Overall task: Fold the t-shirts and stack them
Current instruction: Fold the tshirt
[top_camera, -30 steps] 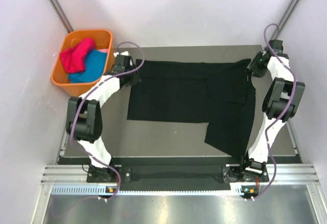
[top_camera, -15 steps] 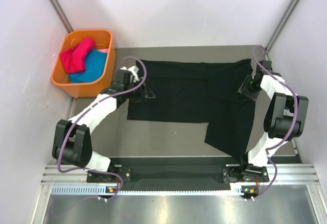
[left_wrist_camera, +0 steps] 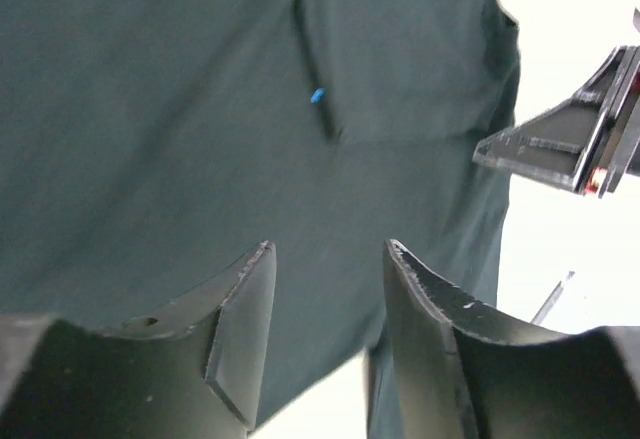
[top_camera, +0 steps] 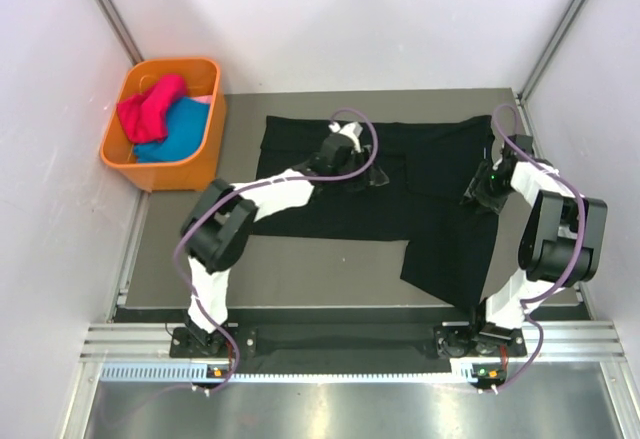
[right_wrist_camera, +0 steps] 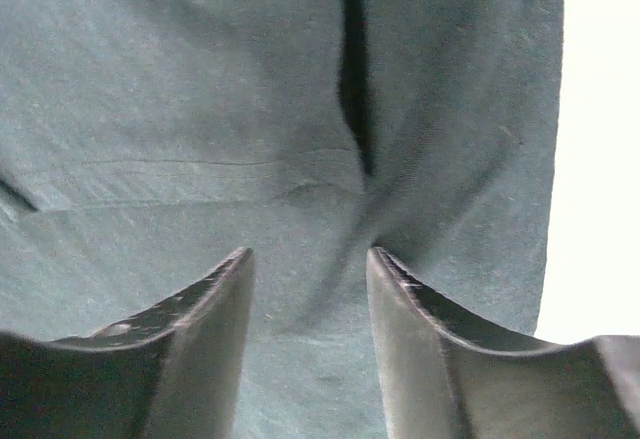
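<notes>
Step in hand: the next fold of the black t-shirt. Both grippers are over the cloth and neither holds it, so I judge this a reach for a fresh grip.
Black t-shirt: lying partly folded over the far half of the table, with one part trailing toward 5 o'clock.
Left gripper: over the shirt's middle, with fingers spread and nothing between them. The tiny light-blue print lies just ahead.
Right gripper: at 3 o'clock from the left one, near the shirt's right side. Its fingers are spread too, and a dark crease runs on from the gap.
Other shirts: a magenta shirt and a teal shirt sit in the orange basket at 10 o'clock.
Next move calls for: lowering each set of fingers onto a cloth edge and pinching a single layer — then carrying both sides over evenly so the fold lies square.
</notes>
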Motion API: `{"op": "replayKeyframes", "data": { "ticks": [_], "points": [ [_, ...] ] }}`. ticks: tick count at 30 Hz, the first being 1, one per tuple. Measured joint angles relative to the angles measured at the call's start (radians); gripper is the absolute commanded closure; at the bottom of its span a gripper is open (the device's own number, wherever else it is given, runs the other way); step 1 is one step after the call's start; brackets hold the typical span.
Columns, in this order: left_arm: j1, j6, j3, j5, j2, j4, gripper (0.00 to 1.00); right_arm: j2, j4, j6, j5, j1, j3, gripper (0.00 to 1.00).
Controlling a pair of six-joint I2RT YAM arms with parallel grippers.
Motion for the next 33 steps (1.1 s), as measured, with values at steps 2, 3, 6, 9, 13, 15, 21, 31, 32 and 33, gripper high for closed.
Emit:
{"op": "replayKeyframes", "data": {
  "ticks": [2, 3, 6, 9, 13, 15, 21, 31, 32, 33],
  "points": [
    [-0.011, 0.002, 0.054, -0.003, 0.059, 0.025, 0.54, -0.001, 0.01, 0.0, -0.01, -0.011, -0.006, 0.58],
    [-0.013, 0.003, 0.075, -0.002, 0.086, 0.042, 0.56, -0.001, 0.015, -0.001, -0.012, -0.016, -0.005, 0.6],
    [-0.013, 0.0, 0.116, 0.001, 0.154, 0.087, 0.62, 0.001, 0.016, -0.008, -0.019, -0.027, 0.005, 0.66],
    [-0.013, -0.018, 0.133, 0.002, 0.217, 0.134, 0.6, 0.013, 0.016, -0.008, -0.024, -0.041, 0.029, 0.66],
    [-0.022, -0.042, 0.164, 0.007, 0.295, 0.151, 0.54, 0.038, 0.016, -0.016, -0.023, -0.053, 0.061, 0.66],
    [-0.032, -0.047, 0.195, 0.009, 0.327, 0.151, 0.52, 0.043, 0.016, -0.023, -0.022, -0.055, 0.064, 0.66],
    [-0.056, -0.064, 0.288, 0.008, 0.361, 0.151, 0.46, 0.081, 0.015, -0.034, -0.024, -0.066, 0.07, 0.63],
    [-0.062, -0.105, 0.366, 0.018, 0.449, 0.156, 0.52, 0.117, 0.019, -0.042, -0.039, -0.069, 0.09, 0.69],
    [-0.061, -0.11, 0.375, 0.02, 0.453, 0.156, 0.54, 0.117, 0.019, -0.042, -0.044, -0.069, 0.09, 0.7],
    [-0.062, -0.113, 0.385, 0.02, 0.458, 0.154, 0.55, 0.118, 0.019, -0.042, -0.048, -0.069, 0.09, 0.71]
  ]
}}
